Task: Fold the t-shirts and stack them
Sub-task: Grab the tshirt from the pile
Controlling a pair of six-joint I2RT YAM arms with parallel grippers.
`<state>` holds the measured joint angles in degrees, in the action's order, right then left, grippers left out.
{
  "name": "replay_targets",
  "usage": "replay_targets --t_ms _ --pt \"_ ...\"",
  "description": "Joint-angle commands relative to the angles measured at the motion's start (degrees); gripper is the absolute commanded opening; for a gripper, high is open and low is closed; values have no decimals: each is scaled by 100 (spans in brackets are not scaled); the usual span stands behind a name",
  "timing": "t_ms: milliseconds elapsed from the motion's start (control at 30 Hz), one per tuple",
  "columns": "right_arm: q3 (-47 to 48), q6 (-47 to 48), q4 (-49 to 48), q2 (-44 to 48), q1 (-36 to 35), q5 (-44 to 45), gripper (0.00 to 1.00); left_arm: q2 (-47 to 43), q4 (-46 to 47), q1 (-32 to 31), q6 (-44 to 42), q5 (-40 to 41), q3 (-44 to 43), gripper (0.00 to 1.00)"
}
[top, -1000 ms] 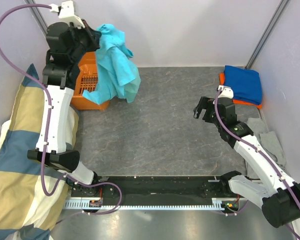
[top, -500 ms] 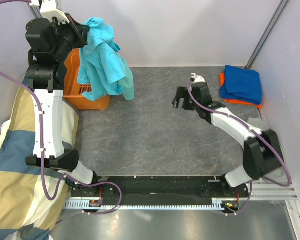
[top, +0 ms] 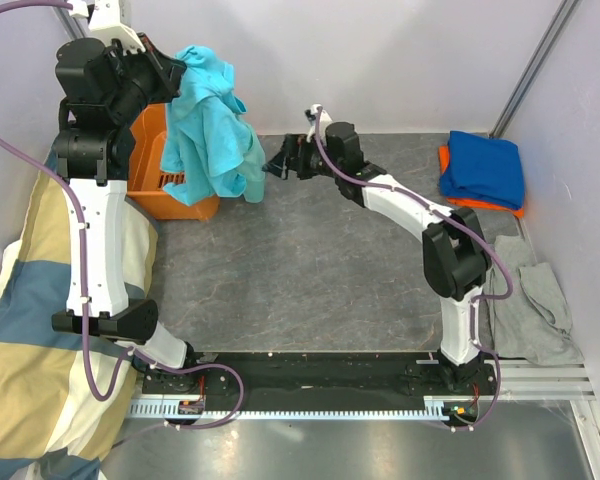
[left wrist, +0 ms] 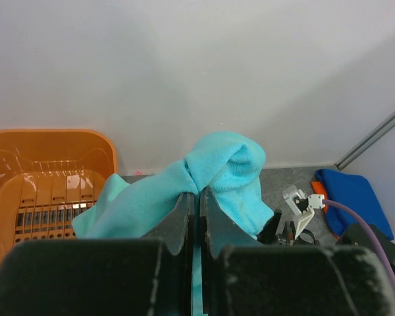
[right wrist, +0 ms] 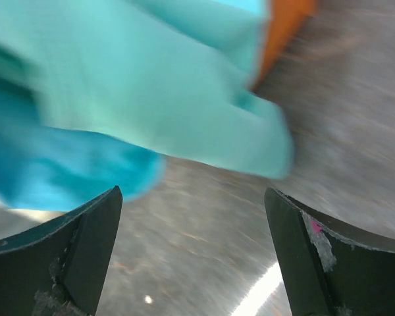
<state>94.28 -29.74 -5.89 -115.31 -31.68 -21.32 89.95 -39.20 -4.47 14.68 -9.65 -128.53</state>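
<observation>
One striped pillow lay at the lower left of the overhead view, off the left edge of the counter. Two arms were bolted at the bottom of that view.

The left arm stood raised into the upper left. The left jaws were closed on a teal t-shirt, and the left wrist view showed a thin strip of the cloth pinched between them. The shirt hung free in crumpled folds, its lower part in front of the single orange basket on the counter at the upper left. In the blurred right wrist view the fabric showed two shades, a pale mint and a deeper turquoise. Whether that was one garment or two could not be told.

The right arm was stretched to the upper centre. The right jaws were spread wide and held nothing, just beside the hanging shirt's right edge.

At the upper right, two folded shirts sat stacked: a royal blue t-shirt on an orange t-shirt, with only the orange one's rim showing. One grey cloth lay crumpled at the right edge, below the stack.
</observation>
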Motion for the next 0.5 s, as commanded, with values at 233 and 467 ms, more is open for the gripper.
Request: replay_targets --t_ms 233,467 --pt "476 -1271 -2732 -465 -391 -1805 98 -259 176 51 -176 -230 -32 2" --pt "1022 -771 -2033 -835 -409 -1034 98 -355 167 51 -219 -283 91 2"
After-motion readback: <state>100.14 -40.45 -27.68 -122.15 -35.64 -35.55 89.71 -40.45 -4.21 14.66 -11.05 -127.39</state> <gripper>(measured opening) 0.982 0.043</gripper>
